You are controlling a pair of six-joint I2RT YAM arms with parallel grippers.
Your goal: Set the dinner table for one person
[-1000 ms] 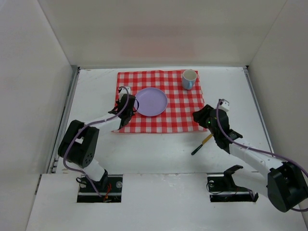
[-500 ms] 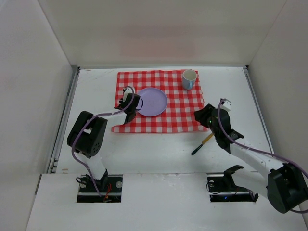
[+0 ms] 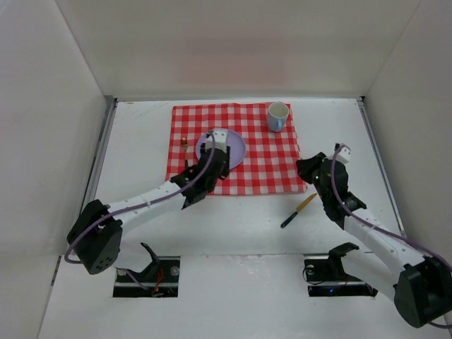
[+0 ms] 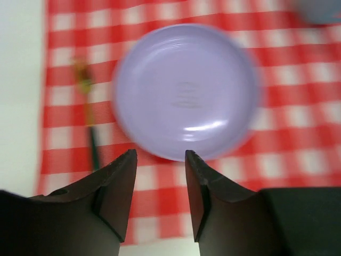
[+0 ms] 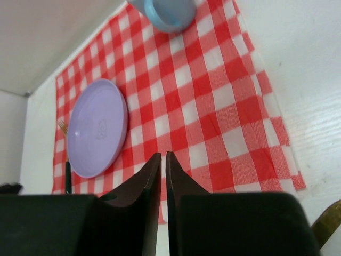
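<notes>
On the white dinner table (image 3: 141,141) lies a red-and-white checked cloth (image 3: 265,159) with a lilac plate (image 4: 186,90) on it. A fork (image 4: 88,106) with a dark handle rests on the cloth just left of the plate. A pale blue mug (image 3: 277,116) stands at the cloth's far right corner. My left gripper (image 4: 160,153) hangs open over the plate's near rim, nothing between its fingers. My right gripper (image 5: 163,154) is shut and empty above the cloth's near right part. A utensil (image 3: 298,210), yellow and dark, lies on the bare table near the right arm.
White walls (image 3: 56,106) close in the table on the left, back and right. My left arm (image 3: 141,205) stretches diagonally across the near left of the table. The arm bases (image 3: 332,272) sit at the near edge.
My left gripper has opened, left the fork on the cloth and swung right over the plate's near rim. My right gripper has shut and drifted slightly right.
</notes>
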